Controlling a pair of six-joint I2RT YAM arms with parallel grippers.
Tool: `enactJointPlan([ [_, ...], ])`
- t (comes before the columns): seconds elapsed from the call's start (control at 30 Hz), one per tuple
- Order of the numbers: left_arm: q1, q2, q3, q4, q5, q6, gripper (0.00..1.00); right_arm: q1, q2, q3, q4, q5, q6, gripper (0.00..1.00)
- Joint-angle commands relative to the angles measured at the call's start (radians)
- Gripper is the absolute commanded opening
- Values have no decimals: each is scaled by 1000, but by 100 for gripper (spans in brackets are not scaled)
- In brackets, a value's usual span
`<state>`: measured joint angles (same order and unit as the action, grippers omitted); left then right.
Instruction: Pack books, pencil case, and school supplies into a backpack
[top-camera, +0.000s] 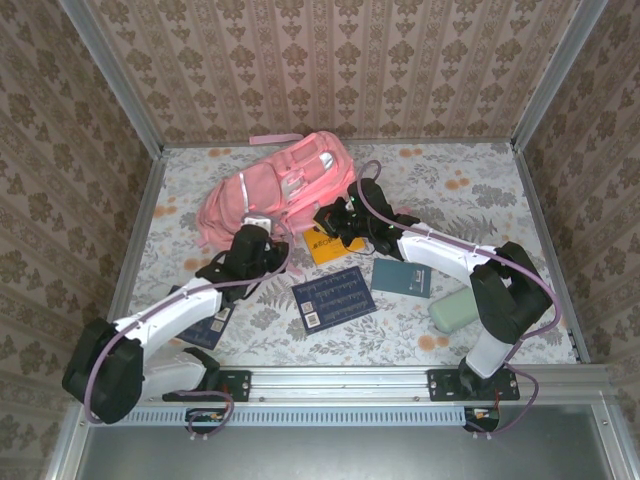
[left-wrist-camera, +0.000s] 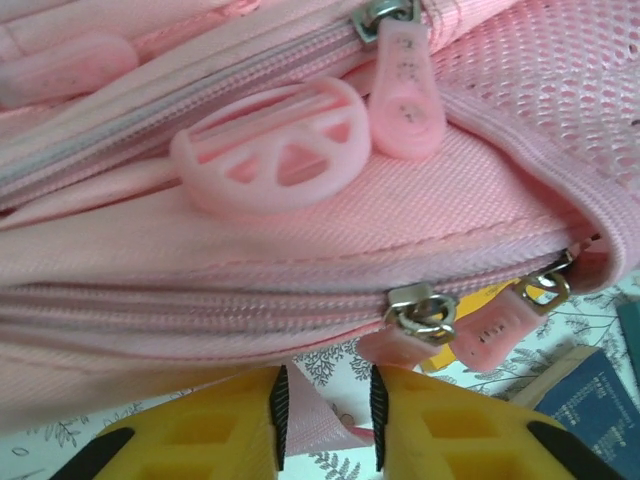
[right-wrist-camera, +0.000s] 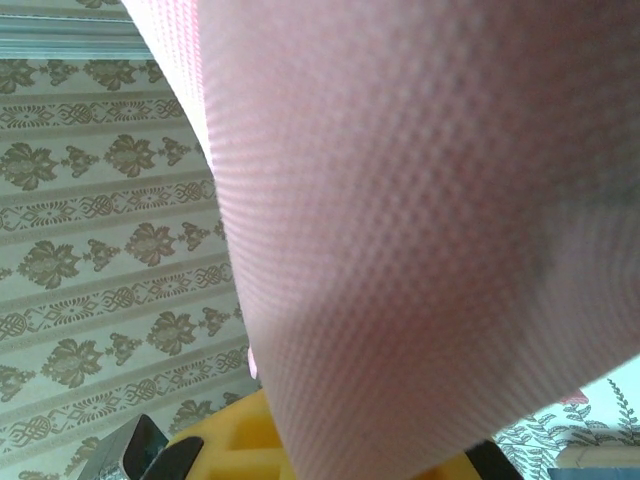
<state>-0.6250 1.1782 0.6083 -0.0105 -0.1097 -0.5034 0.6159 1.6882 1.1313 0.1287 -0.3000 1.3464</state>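
Note:
The pink backpack (top-camera: 280, 190) lies at the back of the table, its zippers (left-wrist-camera: 425, 310) shut in the left wrist view. My left gripper (top-camera: 258, 232) is at its near edge. Its jaws (left-wrist-camera: 325, 398) stand a little apart, and a loose pink strap (left-wrist-camera: 305, 410) lies on the table beyond them. My right gripper (top-camera: 333, 217) is shut on the backpack's pink mesh fabric (right-wrist-camera: 420, 220), which hides most of its yellow fingers (right-wrist-camera: 225, 445). The yellow book (top-camera: 325, 246) lies just below it. A navy book (top-camera: 335, 297), a teal notebook (top-camera: 402, 278) and the mint pencil case (top-camera: 455, 310) lie nearer.
A second navy book (top-camera: 210, 326) lies partly under my left arm. Patterned walls with metal rails close the table on three sides. A pull tab (left-wrist-camera: 405, 90) hangs on the backpack's upper zipper, beside a round pink strap buckle.

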Motion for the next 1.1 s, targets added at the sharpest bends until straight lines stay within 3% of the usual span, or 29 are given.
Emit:
enactJointPlan([
  [0.0, -11, 26, 46, 5, -54, 37, 35, -2, -40, 12, 33, -24, 10, 0],
  [0.43, -25, 146, 112, 57, -226, 18, 35, 2, -41, 12, 37, -28, 13, 0],
  [0.53, -25, 165, 120, 71, -262, 15, 25, 2, -42, 13, 36, -30, 13, 0],
  [0.63, -23, 166, 124, 74, -292, 9, 0, 3, -42, 12, 32, -29, 11, 0],
  [0.93, 8, 65, 86, -39, -293, -36, 0, -35, -63, -20, 14, -11, -1, 0],
  [1.07, 66, -4, 44, -83, -243, -43, 0, -69, -73, -34, 9, -11, -16, 0],
])
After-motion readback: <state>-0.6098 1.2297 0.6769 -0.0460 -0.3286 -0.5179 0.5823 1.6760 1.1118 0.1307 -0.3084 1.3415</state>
